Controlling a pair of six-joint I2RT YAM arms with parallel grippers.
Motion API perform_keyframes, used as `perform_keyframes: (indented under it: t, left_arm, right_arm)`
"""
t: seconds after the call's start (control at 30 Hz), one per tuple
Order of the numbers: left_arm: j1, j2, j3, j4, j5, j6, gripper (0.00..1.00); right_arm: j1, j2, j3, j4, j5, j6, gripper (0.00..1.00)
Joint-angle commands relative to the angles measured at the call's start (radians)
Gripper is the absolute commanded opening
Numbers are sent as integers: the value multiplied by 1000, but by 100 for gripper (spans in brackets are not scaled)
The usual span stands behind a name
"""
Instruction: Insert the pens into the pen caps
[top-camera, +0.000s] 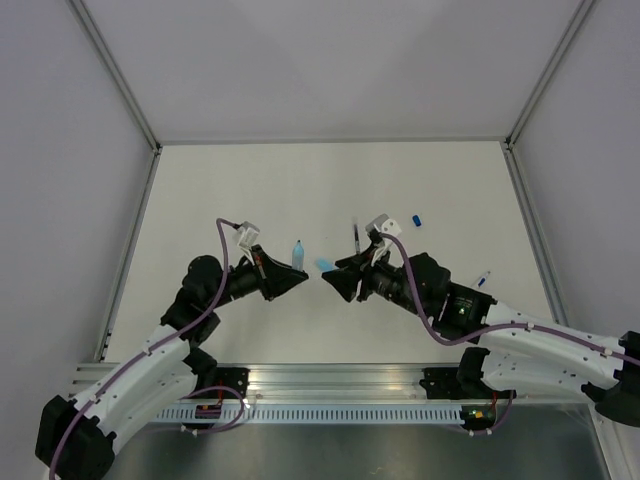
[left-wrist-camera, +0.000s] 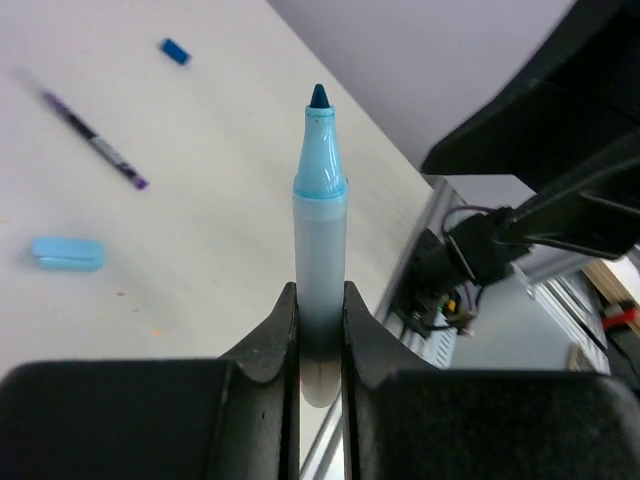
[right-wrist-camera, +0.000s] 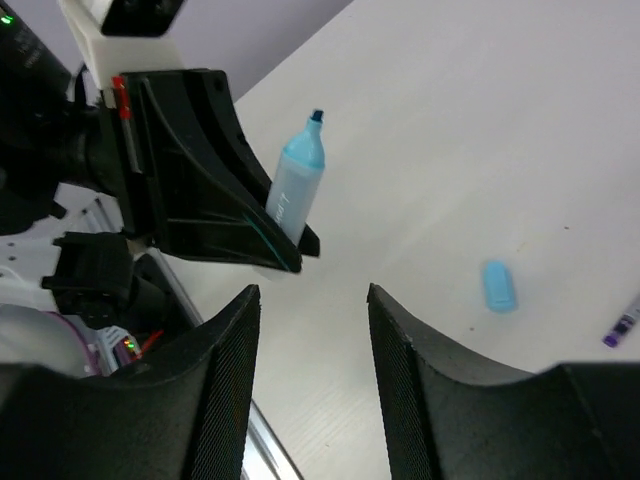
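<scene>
My left fingers (left-wrist-camera: 268, 345) are pinching the light blue pen (left-wrist-camera: 320, 230) by its bottom end. My right fingers (right-wrist-camera: 225, 380) are standing spread, holding nothing. A light blue cap (right-wrist-camera: 498, 285) is lying on the table (right-wrist-camera: 500, 120) near the pen.

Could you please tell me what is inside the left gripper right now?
The left gripper is shut on a pale blue pen, its uncapped tip pointing outward. The gripper covers the sides of the pen's lower barrel, so nothing there can be seen.
</scene>
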Motion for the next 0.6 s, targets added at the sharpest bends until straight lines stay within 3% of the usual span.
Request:
perform_keyframes:
  t: [0.0,0.07,0.13,0.23,0.33,0.57]
  left_arm:
    - [1,-58,55,-164,-271,93,2]
    - [1,-85,53,-196,-338,92,2]
    - [1,-142,50,-248,-430,90,2]
    - [1,-232,36,-303,-547,84,2]
    - [1,-280,42,-392,-687,66,2]
    - [1,-332,59,-469,-780,38,2]
  right_arm:
    - [-2,-8,22,-178,85,-103,53]
    - [-25,27,40,-250,215,-64,54]
    - [-66,114,60,-293,233,-6,54]
    - [-100,270,128,-366,324,201,56]
    - [-120,443,249,-489,453,541,57]
    - [-146,768,689,-968,424,1112,63]
